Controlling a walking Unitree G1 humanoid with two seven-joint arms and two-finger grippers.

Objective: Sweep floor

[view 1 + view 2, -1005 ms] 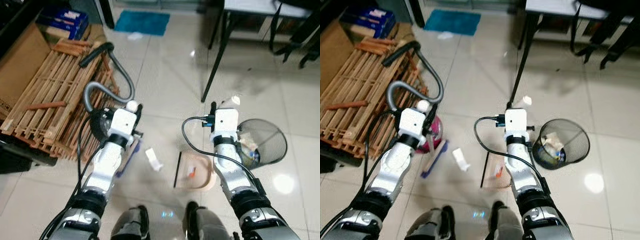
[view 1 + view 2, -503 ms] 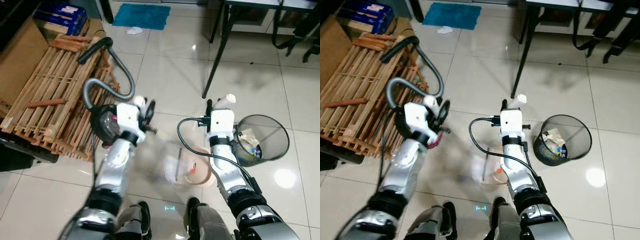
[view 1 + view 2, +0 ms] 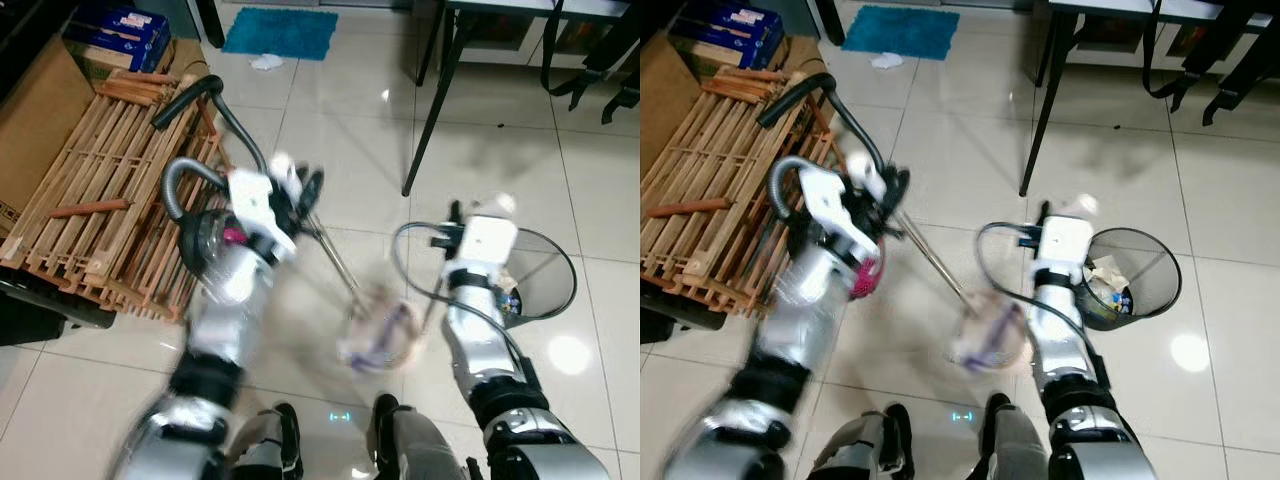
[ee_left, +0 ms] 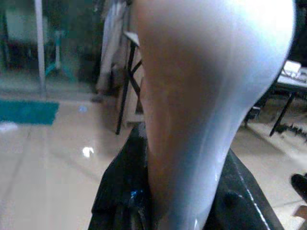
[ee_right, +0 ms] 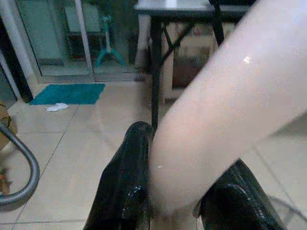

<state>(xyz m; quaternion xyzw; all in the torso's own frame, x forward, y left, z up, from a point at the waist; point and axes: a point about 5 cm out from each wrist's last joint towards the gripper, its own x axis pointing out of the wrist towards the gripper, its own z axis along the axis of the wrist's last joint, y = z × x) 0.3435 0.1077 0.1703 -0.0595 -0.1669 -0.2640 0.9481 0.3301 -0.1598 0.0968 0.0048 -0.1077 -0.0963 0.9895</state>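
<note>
My left gripper (image 3: 303, 190) is raised over the floor and shut on a white broom handle (image 4: 201, 96), which sits between its black fingers (image 4: 120, 191). The broom's thin rod (image 3: 335, 262) slants down to a blurred brush head (image 3: 368, 340) at the cream dustpan (image 3: 405, 330) in front of my feet. My right gripper (image 3: 478, 218) is shut on the dustpan's cream handle (image 5: 216, 110), with a black finger (image 5: 122, 182) on each side. The handle's top (image 3: 500, 203) pokes out above the wrist. Motion blur hides what lies in the pan.
A black mesh bin (image 3: 545, 285) with rubbish stands right of the dustpan. A vacuum cleaner (image 3: 212, 252) with a grey hose (image 3: 245, 140) lies against wooden slats (image 3: 100, 180) on the left. A black table leg (image 3: 425, 110), a teal mat (image 3: 280, 32) and a white scrap (image 3: 267, 62) lie ahead.
My left arm has swung up and rightward, drawing the broom head across the floor to the dustpan. The white scrap that lay left of the pan is gone from there. My right arm shifted right.
</note>
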